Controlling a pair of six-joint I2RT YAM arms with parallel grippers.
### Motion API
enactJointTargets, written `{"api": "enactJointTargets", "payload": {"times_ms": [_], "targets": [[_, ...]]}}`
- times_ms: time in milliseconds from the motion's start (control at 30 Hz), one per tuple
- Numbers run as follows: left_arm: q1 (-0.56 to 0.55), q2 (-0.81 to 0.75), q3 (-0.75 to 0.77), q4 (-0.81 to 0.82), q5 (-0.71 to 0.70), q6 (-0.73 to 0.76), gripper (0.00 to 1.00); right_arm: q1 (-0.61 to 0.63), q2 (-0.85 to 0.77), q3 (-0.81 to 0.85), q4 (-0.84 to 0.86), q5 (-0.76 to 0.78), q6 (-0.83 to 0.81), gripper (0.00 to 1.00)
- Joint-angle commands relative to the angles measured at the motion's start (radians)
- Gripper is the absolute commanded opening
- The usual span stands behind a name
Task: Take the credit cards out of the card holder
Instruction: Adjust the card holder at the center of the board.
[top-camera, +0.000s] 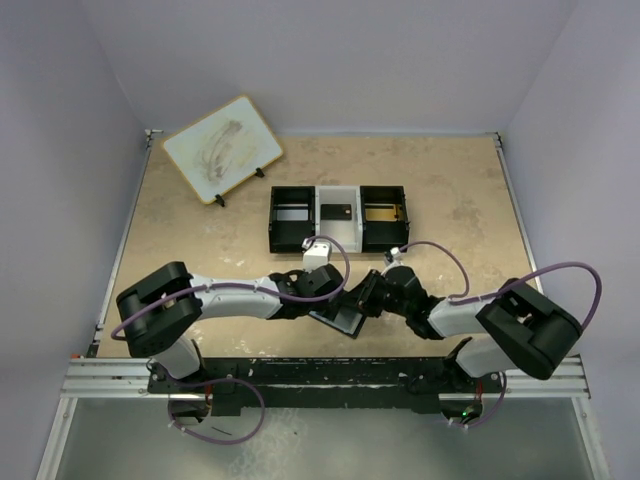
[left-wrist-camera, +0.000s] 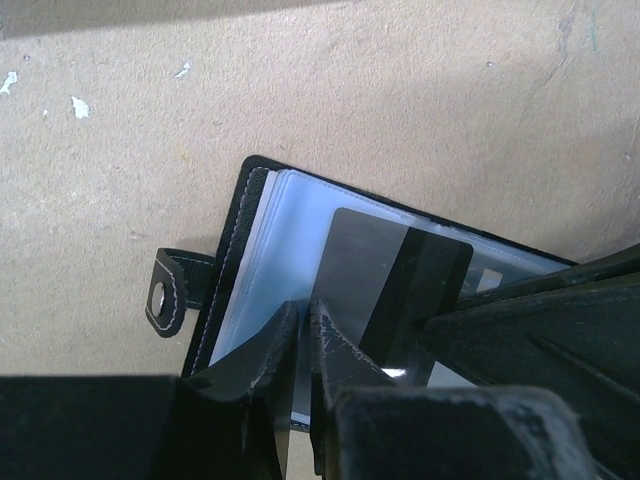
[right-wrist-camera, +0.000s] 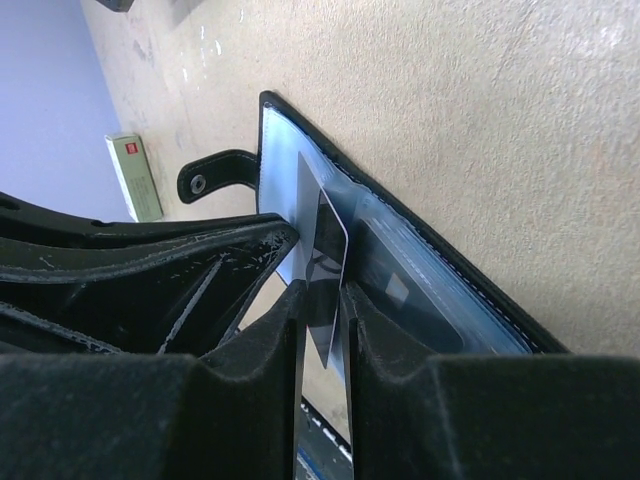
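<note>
Now arms (top-camera: 240, 296) bent inward; right end effector (right-wrist-camera: 322, 302) part open around dark card (right-wrist-camera: 329, 238), left end effector (left-wrist-camera: 303, 322) seemingly pinches same card.

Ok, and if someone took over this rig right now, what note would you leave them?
Left claw: shut on the edge of the dark card in the open wallet, which lies on the table.
Right claw: part open around the dark card, not yet clear of the wallet.
Done: wallet open, first card gripped.
Left: pull that card free and set it down. A second card seems to sit in a sleeve behind it; take that out too.
</note>
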Motion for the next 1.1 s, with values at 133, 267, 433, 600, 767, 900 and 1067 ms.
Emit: {"api": "enactJointTargets", "payload": {"times_ms": [133, 267, 433, 600, 767, 900, 1067], "targets": [[0.001, -0.025, -0.041, -0.029, -0.009, -0.032, 0.07, 0.028, 0.030, -0.005, 0.101, -0.005, 0.036, 0.23], [0.001, -0.017, -0.040, -0.020, 0.003, -0.036, 0.06, 0.035, 0.047, -0.006, 0.105, 0.002, 0.047, 0.23], [0.001, -0.023, -0.043, -0.028, -0.006, -0.043, 0.06, 0.037, 0.091, -0.023, 0.141, -0.022, 0.055, 0.12], [0.001, -0.039, -0.052, -0.032, -0.005, -0.044, 0.06, 0.036, 0.054, -0.006, 0.093, 0.009, 0.037, 0.14], [0.001, -0.043, -0.051, -0.025, -0.006, -0.043, 0.06, 0.036, 0.080, 0.030, 0.084, 0.001, 0.020, 0.16], [0.001, -0.044, -0.051, -0.029, -0.007, -0.043, 0.06, 0.036, 0.104, 0.037, 0.091, -0.007, 0.022, 0.06], [0.001, -0.065, -0.054, -0.052, -0.036, -0.051, 0.05, 0.034, -0.019, 0.021, -0.021, 0.042, 0.012, 0.00]]}}
